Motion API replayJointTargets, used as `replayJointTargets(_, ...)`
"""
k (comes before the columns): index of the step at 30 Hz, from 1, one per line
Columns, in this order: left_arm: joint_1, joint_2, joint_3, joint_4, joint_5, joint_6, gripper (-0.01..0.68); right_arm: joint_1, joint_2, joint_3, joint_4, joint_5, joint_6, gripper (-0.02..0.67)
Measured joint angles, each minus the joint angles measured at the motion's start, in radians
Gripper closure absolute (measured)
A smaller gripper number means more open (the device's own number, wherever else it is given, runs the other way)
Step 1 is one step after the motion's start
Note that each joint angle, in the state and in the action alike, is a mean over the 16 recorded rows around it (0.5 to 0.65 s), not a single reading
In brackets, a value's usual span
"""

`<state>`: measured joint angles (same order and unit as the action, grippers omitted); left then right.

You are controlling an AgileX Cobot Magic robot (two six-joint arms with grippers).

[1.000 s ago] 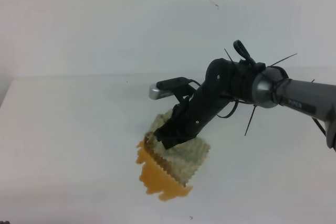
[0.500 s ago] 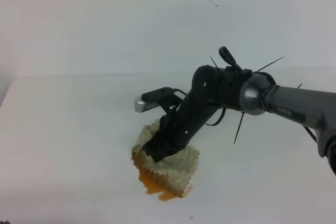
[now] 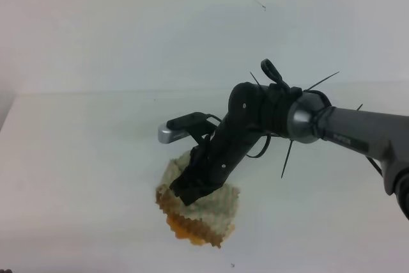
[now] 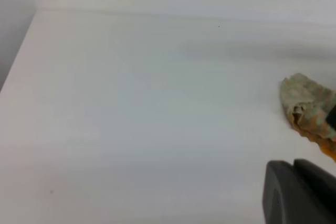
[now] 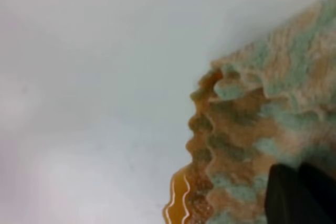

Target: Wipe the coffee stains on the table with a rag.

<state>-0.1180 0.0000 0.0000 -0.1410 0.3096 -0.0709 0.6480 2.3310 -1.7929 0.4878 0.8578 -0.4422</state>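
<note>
White and smooth, the flat table (image 3: pixel 83 158) fills the exterior high view. On it, toward the front, lies the small beige-grey textured rag (image 3: pixel 214 206) with zigzag-cut edges. The right gripper (image 3: pixel 188 190), black, comes down at a slant from the right side and presses on the upper left part of the rag. Its tips are hidden against the cloth, so I cannot tell if the jaws are apart or closed, or if they pinch the cloth. The orange-brown coffee stains (image 3: pixel 185 228) show only as a narrow wet band along the front edge of the rag, and the rag's left edge looks brown and soaked. A silver and black camera block (image 3: pixel 182 127) stands out from the arm, above the rag.

From the left wrist view, the table (image 4: pixel 131 103) is wide and bare on the left, and the rag (image 4: pixel 307 103) lies crumpled near the right border, with an orange-brown rim at its lower side. A dark part of the left gripper (image 4: pixel 296 192) shows at the bottom right corner, well apart from the rag; its opening I cannot tell.

From the right wrist view, the rag (image 5: pixel 262 129) is very close, at the right, its wavy edge stained brown. A thin glossy strip of the coffee stains (image 5: pixel 176 203) lies on the table (image 5: pixel 79 77) just beside the rag's lower left edge. A dark finger (image 5: pixel 299 195) of the right gripper rests on the rag at the bottom right.
</note>
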Motion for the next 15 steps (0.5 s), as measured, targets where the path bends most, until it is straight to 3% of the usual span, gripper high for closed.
replayJointTargets(15,0.000,0.000,0.000,0.000,0.000,0.000,0.675,0.007,-0.085,0.000,0.029,0.041,-0.017,0.652)
